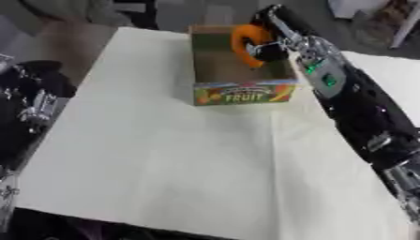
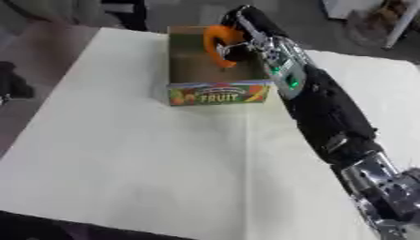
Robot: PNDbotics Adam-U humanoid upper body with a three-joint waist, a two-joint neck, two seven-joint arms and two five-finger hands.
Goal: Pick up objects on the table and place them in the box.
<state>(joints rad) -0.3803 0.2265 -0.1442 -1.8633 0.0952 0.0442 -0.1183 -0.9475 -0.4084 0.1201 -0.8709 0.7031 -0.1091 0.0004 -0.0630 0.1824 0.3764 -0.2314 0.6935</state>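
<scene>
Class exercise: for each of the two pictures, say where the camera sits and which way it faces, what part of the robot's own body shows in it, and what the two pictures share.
Left eye view: in the robot's head, looking down at the white table; the right arm reaches to the box, and the left arm shows dark at the left edge.
Right eye view: beside it in the head, same downward look; the right hand holds an orange object over the box; only a dark scrap shows at the left edge.
Shared: table, box, right arm and orange object at one moment.
</scene>
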